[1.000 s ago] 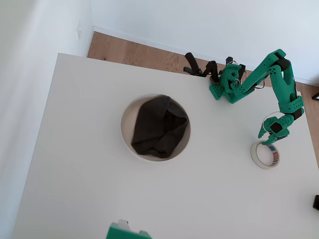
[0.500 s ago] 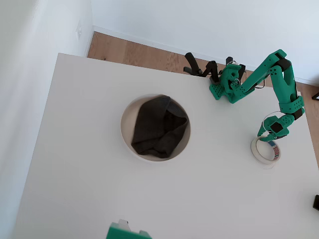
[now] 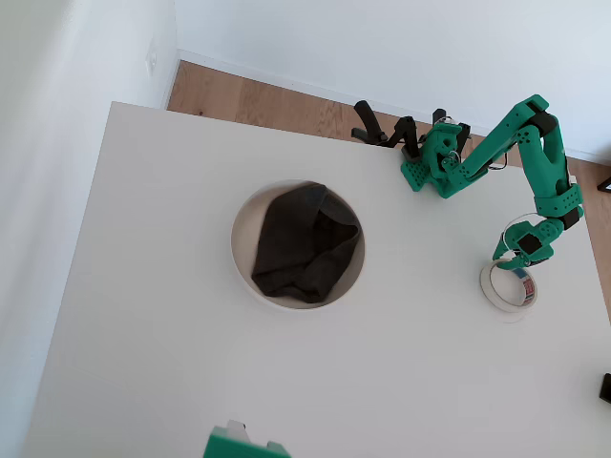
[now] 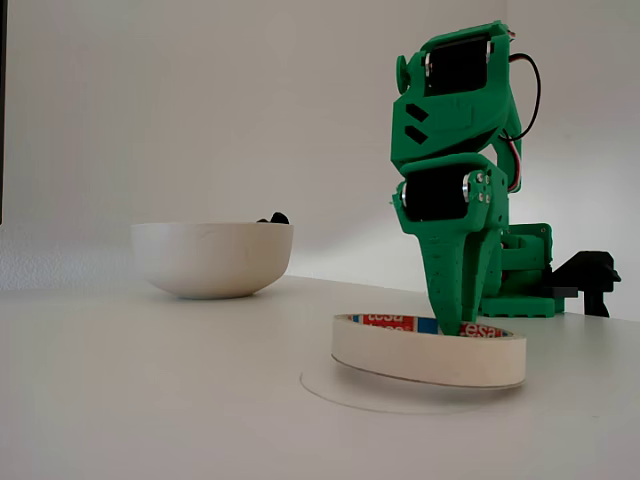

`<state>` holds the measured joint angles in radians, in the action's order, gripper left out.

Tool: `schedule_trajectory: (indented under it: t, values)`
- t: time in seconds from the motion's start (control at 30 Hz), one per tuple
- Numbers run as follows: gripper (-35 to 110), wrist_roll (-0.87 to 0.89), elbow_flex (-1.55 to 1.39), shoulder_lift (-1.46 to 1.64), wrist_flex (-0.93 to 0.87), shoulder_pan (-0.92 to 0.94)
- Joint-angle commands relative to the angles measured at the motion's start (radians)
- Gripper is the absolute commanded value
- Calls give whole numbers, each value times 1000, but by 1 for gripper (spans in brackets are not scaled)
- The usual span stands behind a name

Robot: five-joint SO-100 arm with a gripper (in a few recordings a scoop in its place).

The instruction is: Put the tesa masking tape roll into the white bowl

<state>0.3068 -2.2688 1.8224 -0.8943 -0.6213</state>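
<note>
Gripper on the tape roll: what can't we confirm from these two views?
- Grip state: in the fixed view the gripper tip dips inside the tape roll; the roll's near wall hides the fingertip, and overhead it is too small to judge.
- Bowl contents: the white bowl wall hides the interior in the fixed view.
- Bowl floor: overhead, the dark cloth covers most of it.

I'm looking at a bright green, 3D-printed plastic arm (image 3: 535,153) with blocky segments housing black servo motors, and silver screws are showing beside the wrist motor in the fixed view. A thin dark cable (image 4: 527,90) is looping behind the upper block, and the tapered green two-finger gripper (image 4: 452,322) is narrowing to a point.
</note>
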Motion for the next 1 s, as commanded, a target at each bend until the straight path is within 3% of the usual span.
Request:
schedule_trajectory:
  t: [0.0,0.47,0.77,0.97]
  values:
    - [-8,-14,63,183,-52,28]
    - [-8,-91,92,703,-278,215]
    - [-8,-126,288,859,-411,488]
    - [-8,-160,341,870,-383,741]
